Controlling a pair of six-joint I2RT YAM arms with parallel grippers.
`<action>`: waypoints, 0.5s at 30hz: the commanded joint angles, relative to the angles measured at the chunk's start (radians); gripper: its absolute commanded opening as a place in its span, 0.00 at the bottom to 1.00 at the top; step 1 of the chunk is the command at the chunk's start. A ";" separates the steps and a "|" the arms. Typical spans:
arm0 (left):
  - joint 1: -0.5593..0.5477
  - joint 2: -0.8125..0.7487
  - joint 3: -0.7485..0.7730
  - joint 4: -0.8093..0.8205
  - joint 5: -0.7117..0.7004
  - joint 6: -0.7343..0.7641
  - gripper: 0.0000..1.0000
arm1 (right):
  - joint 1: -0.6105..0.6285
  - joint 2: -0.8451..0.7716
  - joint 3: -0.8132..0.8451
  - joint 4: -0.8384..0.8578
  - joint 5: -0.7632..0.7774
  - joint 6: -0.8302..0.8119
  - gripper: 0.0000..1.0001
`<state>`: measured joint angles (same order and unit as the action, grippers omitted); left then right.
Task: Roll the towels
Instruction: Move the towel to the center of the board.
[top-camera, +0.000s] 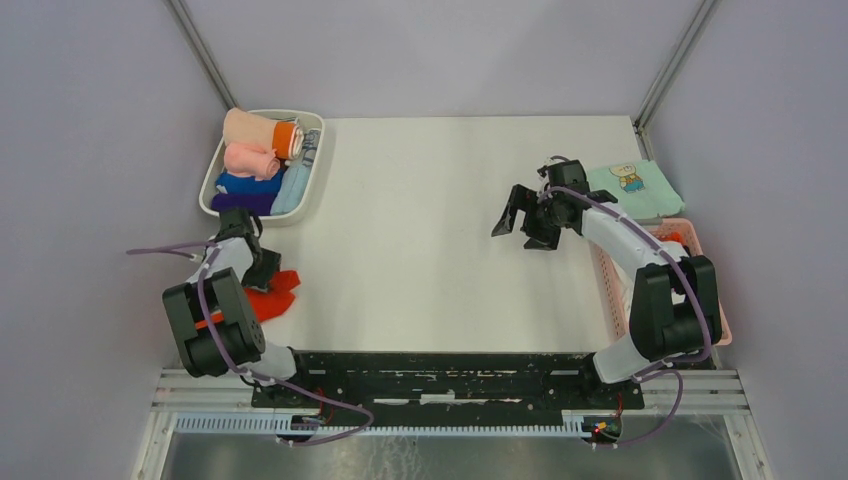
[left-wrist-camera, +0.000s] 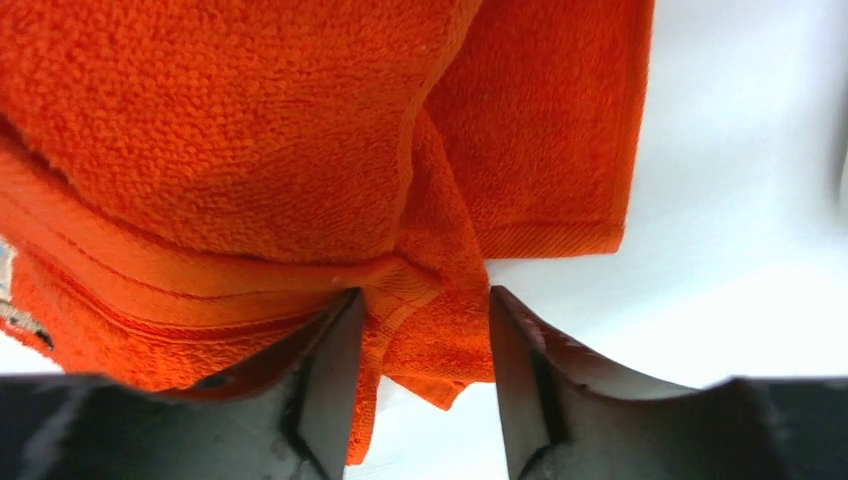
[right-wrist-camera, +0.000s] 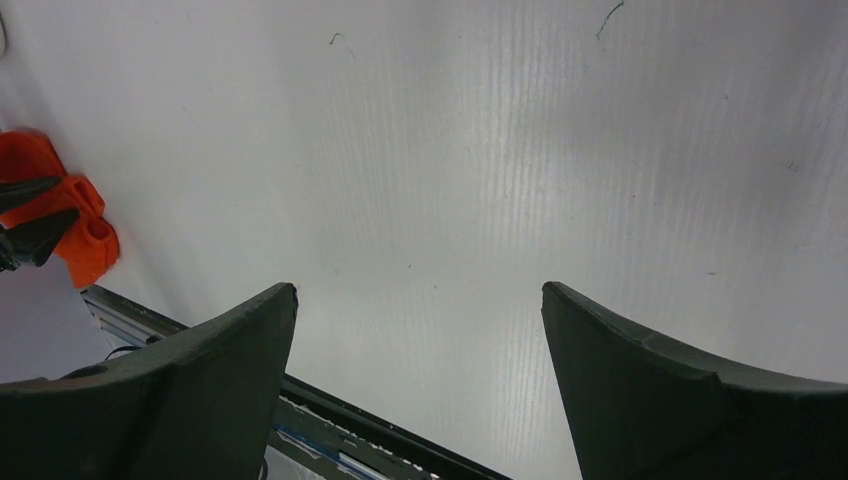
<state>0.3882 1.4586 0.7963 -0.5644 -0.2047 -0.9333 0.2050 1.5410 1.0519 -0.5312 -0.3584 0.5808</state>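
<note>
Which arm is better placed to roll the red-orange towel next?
Left. The left gripper straddles a fold of the red-orange towel near the left of the table; the right gripper hangs open over bare surface, far from it.

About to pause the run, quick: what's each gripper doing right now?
Left gripper: jaws around a fold of the red-orange towel; whether it actually grips cannot be told.
Right gripper: open, holding nothing, over the table.
</note>
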 joint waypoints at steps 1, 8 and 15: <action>-0.105 0.016 -0.049 0.096 0.100 -0.002 0.50 | 0.009 -0.038 0.003 0.029 -0.002 0.001 1.00; -0.587 0.047 -0.038 0.153 0.145 -0.194 0.44 | 0.020 -0.036 0.009 0.030 -0.002 -0.011 0.99; -1.007 0.292 0.508 0.014 -0.006 -0.028 0.58 | 0.038 -0.036 0.007 0.031 0.009 -0.031 0.98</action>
<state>-0.4576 1.6657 1.0271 -0.4976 -0.1257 -1.0420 0.2306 1.5394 1.0519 -0.5304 -0.3576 0.5743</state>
